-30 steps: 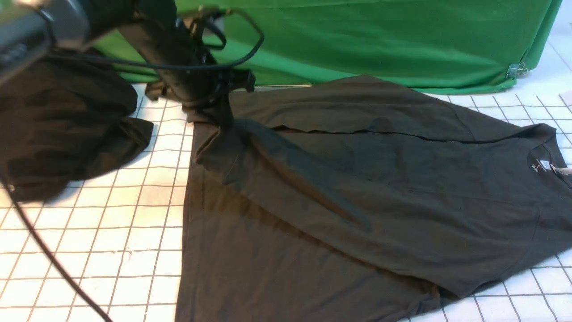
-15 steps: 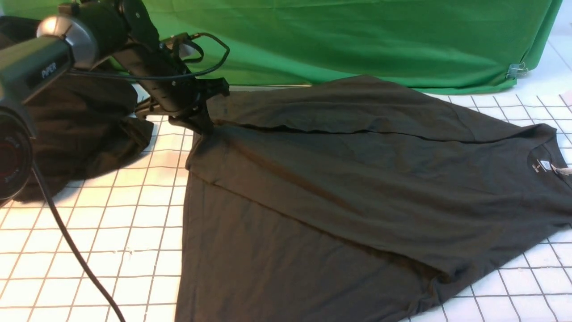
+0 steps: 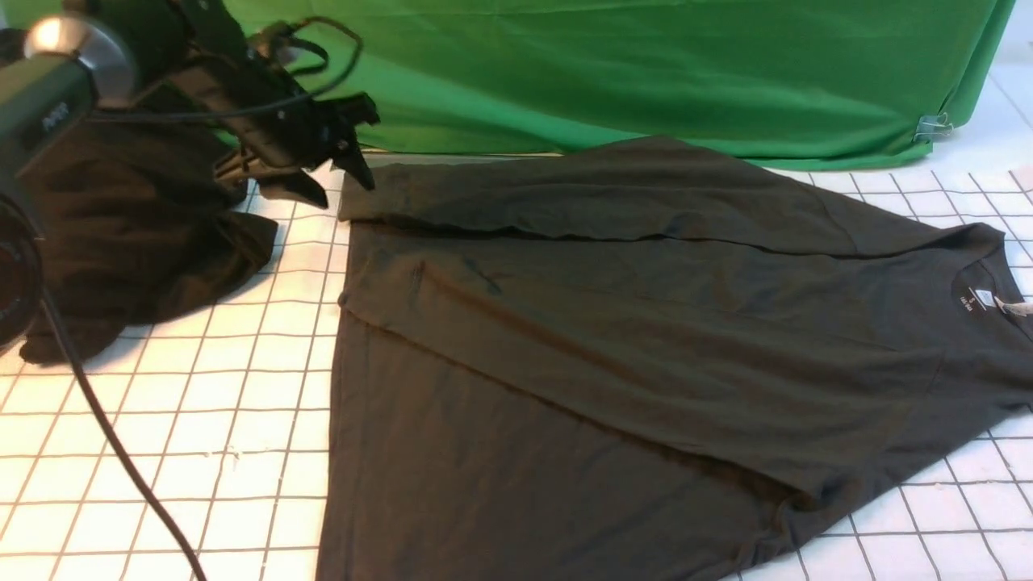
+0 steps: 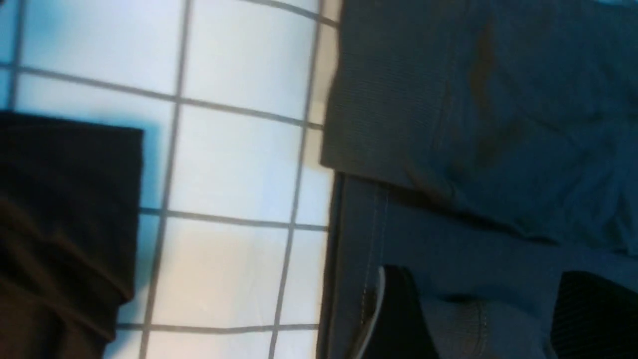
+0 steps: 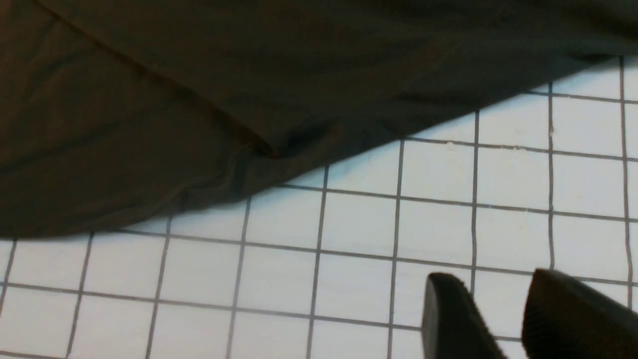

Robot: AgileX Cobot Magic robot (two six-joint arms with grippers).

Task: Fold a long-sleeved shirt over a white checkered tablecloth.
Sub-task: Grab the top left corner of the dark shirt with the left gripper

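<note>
The dark long-sleeved shirt (image 3: 646, 323) lies spread on the white checkered tablecloth (image 3: 202, 420), its white neck label (image 3: 980, 297) at the right. One sleeve is laid flat along the shirt's far edge. My left gripper (image 3: 343, 190) hovers open just above the sleeve's end at the far left corner, holding nothing. In the left wrist view the left gripper (image 4: 488, 299) shows its fingers apart over the shirt (image 4: 473, 99). The right gripper (image 5: 498, 294) hangs open over bare tablecloth (image 5: 349, 249), beside the shirt's edge (image 5: 199, 75). It is outside the front view.
A shapeless black heap of cloth (image 3: 137, 226) sits at the far left, under the left arm and its cable. The green backdrop (image 3: 646, 73) runs along the back, held by a metal clip (image 3: 932, 125) at the right.
The left gripper went from shut to open and let go of the other sleeve. It went lower and drew back to the left. The sleeve now lies slantwise across the shirt's body.
</note>
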